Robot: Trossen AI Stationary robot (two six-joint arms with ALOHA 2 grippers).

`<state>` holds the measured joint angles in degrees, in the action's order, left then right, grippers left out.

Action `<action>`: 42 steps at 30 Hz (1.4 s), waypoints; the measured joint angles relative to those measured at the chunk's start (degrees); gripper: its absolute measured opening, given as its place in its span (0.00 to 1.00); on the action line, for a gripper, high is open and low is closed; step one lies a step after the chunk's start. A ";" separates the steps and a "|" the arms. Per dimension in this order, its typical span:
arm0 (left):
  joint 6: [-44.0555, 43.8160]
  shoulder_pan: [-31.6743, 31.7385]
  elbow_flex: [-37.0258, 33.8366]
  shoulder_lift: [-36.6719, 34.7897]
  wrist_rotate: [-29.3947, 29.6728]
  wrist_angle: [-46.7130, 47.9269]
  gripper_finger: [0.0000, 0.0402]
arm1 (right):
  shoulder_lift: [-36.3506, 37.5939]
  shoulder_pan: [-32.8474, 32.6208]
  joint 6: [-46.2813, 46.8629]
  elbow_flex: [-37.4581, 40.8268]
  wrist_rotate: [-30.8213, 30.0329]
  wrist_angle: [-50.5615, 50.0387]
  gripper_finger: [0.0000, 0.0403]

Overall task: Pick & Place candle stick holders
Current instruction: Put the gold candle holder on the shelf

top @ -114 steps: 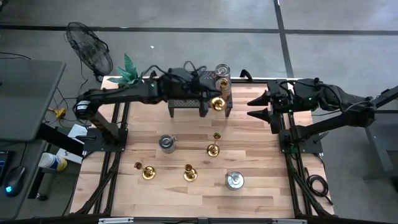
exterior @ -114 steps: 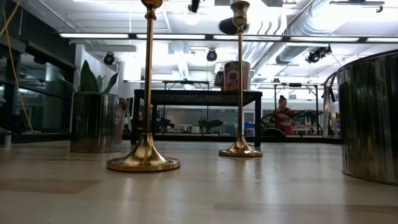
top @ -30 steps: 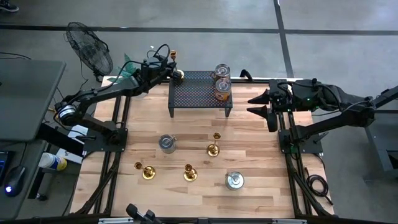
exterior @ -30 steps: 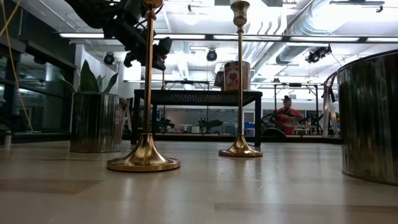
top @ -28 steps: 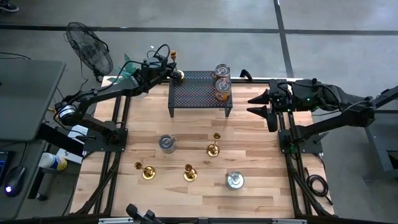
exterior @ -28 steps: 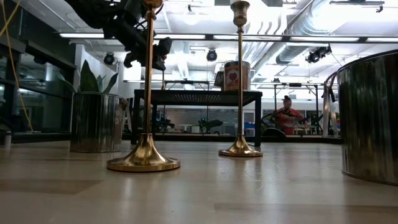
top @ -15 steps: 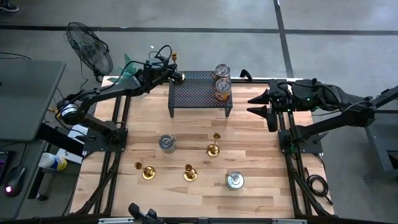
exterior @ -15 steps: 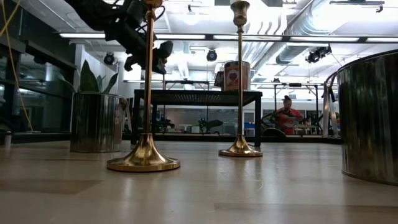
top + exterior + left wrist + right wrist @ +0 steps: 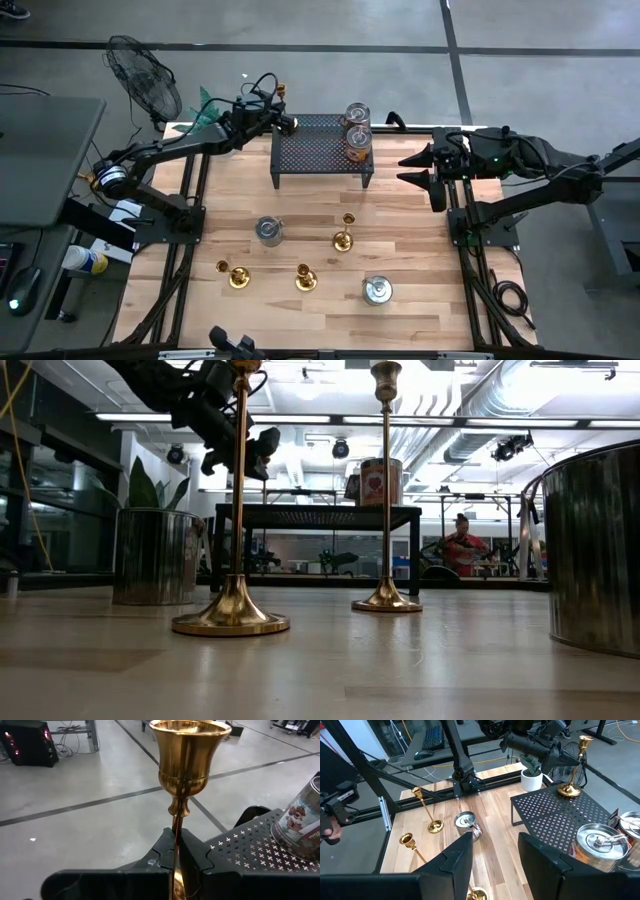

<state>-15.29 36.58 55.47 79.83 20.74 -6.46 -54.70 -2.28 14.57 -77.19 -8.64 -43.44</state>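
My left hand is clamped tight on the slim stem of a brass candle stick holder, its base set on the far left corner of the black perforated rack. My right hand waits at the surface's right edge, fingers parted around nothing. Only my right wrist view shows that base against the mesh; from above, my arm mostly hides it. Three more candle stick holders stand on the wooden surface among steel tins. The low view crops one tin at its right edge. Beyond is grey concrete floor and a fan.
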 joint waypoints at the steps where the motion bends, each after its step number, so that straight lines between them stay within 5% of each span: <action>1: 0.01 -0.32 0.01 0.00 -0.03 0.14 0.00 | 0.01 0.00 0.00 0.00 0.00 0.00 0.37; 9: 1.51 -0.67 0.01 0.00 -0.65 0.55 0.02 | 0.02 0.00 -0.02 0.00 0.02 0.00 0.37; 29: 2.06 -0.59 -0.10 -0.95 -2.40 3.29 0.33 | 0.01 0.00 -0.04 0.02 0.46 -0.07 0.37; 42: 2.98 -0.60 -0.10 -9.93 -9.03 19.39 0.38 | 0.02 0.00 -0.07 0.02 1.67 -1.88 0.37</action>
<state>-12.31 35.98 55.37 69.90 11.71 12.93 -54.68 -2.28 14.50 -77.17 -6.97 -45.32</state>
